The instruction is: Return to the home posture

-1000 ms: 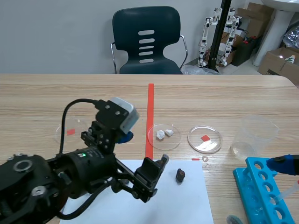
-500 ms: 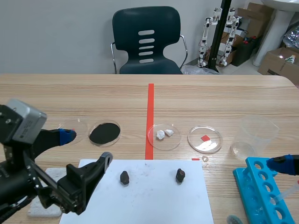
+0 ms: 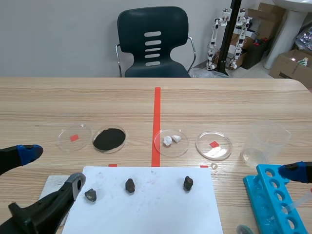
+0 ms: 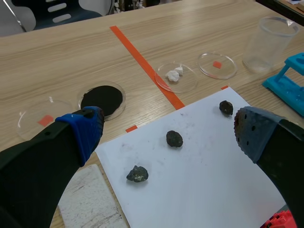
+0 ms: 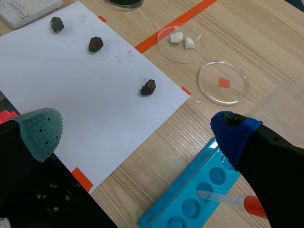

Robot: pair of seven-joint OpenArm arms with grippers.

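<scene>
A plain pale grey wall (image 3: 58,39) stands behind the long light wood-grain worktop (image 3: 253,95). At the worktop's far edge is a dark teal plastic chair (image 3: 152,29) with a slotted back and thin metal legs. Past the far right corner are a black pole (image 3: 235,24), brown cardboard boxes (image 3: 287,63) and a white pedestal (image 3: 291,24). The light is soft and even.
</scene>
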